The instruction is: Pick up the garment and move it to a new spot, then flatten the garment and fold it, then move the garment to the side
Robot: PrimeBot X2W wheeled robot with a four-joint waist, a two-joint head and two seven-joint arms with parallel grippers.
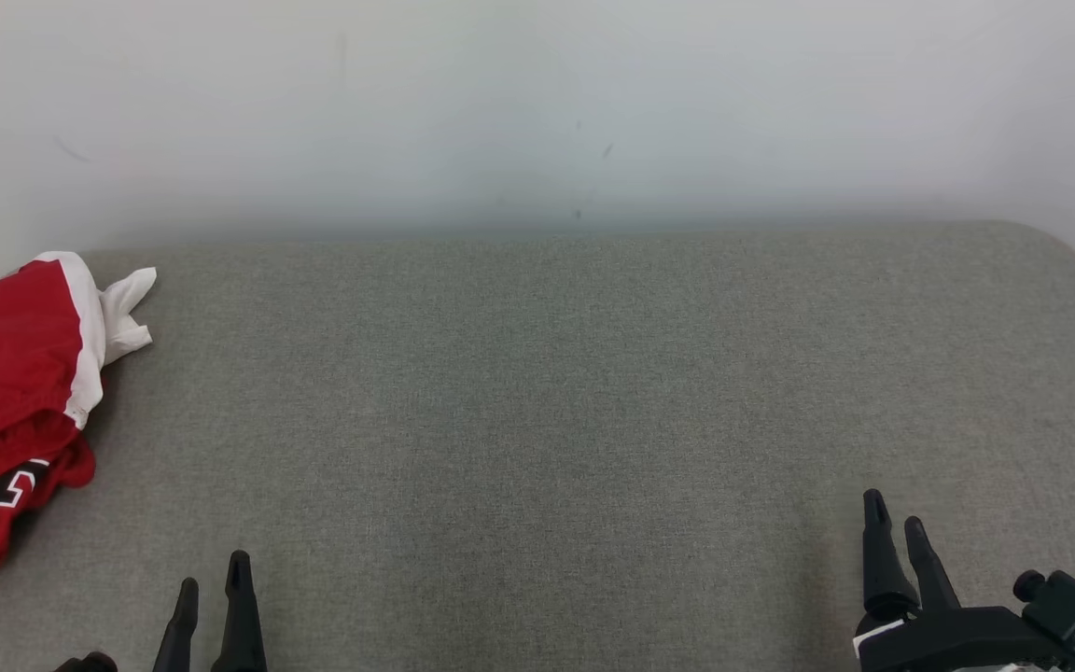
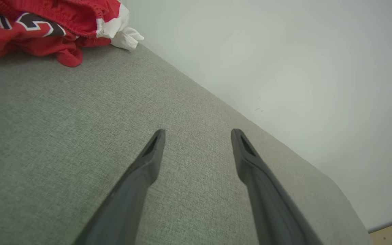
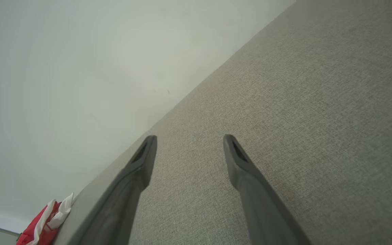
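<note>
Grey fabric surface [image 1: 575,401] meets a plain white wall [image 1: 537,103].

the grey surface [image 1: 556,392] lies bare up to the wall [image 1: 537,103]; a crumpled garment [image 1: 6,392] blocks its left edge.

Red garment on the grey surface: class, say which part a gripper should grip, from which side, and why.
Probably the red fold jutting from the garment at its near right edge, approached from the right by the open left gripper: it sticks clear of the heap.
</note>
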